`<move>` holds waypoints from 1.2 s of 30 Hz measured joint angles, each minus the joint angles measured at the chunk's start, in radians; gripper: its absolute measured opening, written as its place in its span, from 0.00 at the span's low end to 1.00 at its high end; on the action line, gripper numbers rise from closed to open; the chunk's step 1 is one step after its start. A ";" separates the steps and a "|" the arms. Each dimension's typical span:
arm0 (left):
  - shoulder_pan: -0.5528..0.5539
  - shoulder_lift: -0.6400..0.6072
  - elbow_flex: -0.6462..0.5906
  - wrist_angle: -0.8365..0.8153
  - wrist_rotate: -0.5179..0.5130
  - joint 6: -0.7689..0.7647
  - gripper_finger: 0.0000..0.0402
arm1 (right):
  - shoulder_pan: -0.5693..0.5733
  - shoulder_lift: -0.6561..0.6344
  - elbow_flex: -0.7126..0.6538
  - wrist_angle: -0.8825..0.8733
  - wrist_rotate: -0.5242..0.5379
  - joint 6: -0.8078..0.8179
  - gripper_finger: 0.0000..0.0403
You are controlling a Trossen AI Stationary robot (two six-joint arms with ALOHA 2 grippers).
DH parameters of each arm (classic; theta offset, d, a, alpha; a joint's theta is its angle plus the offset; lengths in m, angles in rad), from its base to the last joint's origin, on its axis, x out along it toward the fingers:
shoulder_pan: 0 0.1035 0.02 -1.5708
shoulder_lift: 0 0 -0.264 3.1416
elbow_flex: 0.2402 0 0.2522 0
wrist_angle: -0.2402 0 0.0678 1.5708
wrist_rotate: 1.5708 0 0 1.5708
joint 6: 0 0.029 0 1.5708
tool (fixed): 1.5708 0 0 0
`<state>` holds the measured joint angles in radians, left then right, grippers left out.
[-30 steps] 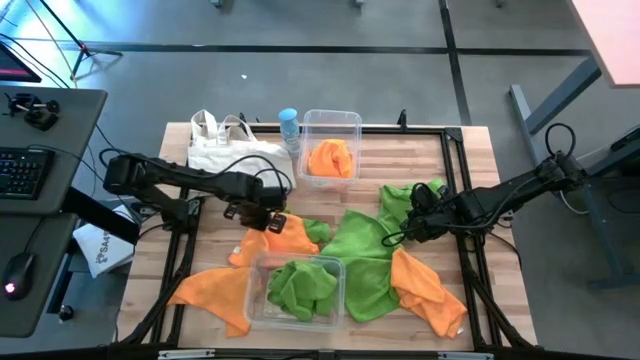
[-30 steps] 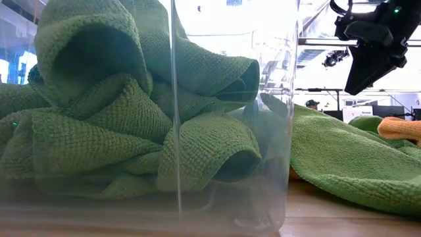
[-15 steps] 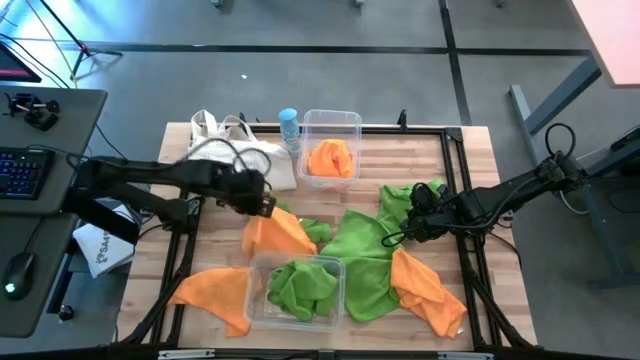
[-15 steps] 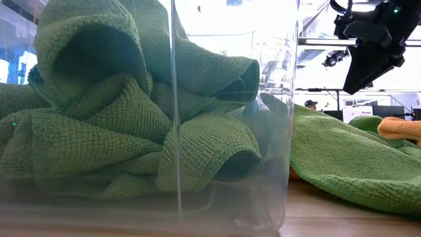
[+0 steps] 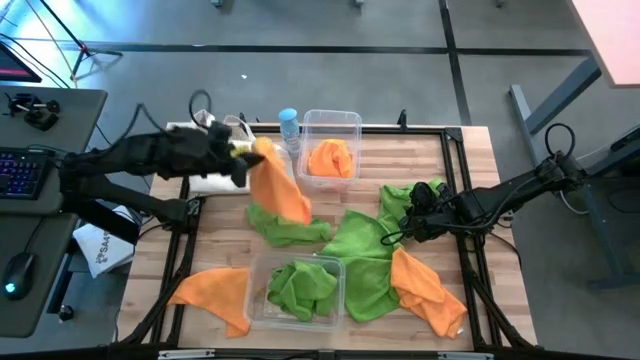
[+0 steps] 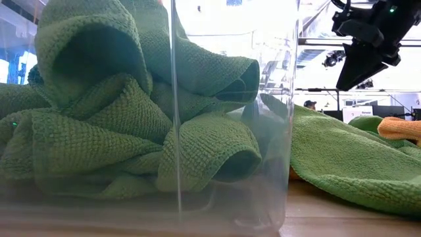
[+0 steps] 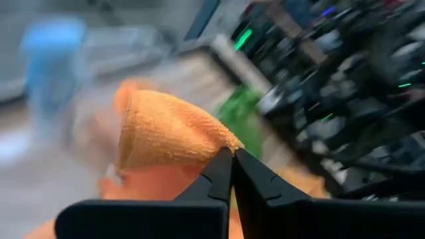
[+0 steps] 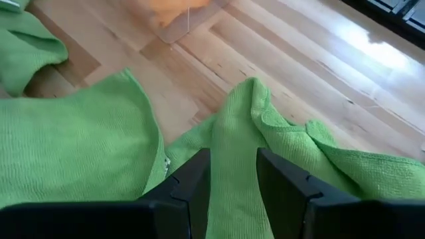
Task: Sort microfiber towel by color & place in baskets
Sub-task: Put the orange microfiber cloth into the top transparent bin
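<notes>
Left fingers (image 7: 232, 154) clenched on orange towel (image 5: 278, 187), swinging toward 12 o'clock basket (image 5: 331, 125) | right fingers (image 8: 232, 169) parted over green towel (image 8: 239, 139) | risk: trailing cloth snags rim.

Green towels (image 6: 118, 112) fill the clear basket (image 6: 230, 197) (wood underneath).

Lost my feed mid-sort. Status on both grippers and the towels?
Left gripper shut on orange towel, lifted beside far basket. Right gripper open astride green towel. Blue bottle stands near the basket.
</notes>
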<state>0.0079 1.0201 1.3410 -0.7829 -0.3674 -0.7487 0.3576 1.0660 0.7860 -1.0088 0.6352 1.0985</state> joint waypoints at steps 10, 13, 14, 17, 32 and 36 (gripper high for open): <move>0.124 0.094 0.170 0.331 0.125 0.446 0.00 | 0.000 0.000 0.001 0.065 0.008 0.000 0.29; 0.192 0.157 0.238 0.333 0.216 0.511 0.00 | 0.000 0.000 0.001 0.066 0.026 0.002 0.29; 0.218 0.180 0.258 0.332 0.246 0.524 0.00 | 0.000 0.000 0.001 0.068 0.032 0.009 0.29; 0.297 0.252 0.318 0.329 0.332 0.544 0.00 | 0.000 0.000 0.001 0.076 0.050 0.056 0.29; 0.561 0.543 0.512 0.271 0.695 0.584 0.00 | 0.000 0.000 0.001 0.079 0.062 0.156 0.29; 0.577 0.589 0.513 0.271 0.737 0.620 0.00 | 0.000 0.000 0.001 0.079 0.072 0.159 0.29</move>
<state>0.5845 1.6088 1.8538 -0.5121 0.3697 -0.1289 0.3576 1.0660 0.7868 -0.9300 0.7074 1.2572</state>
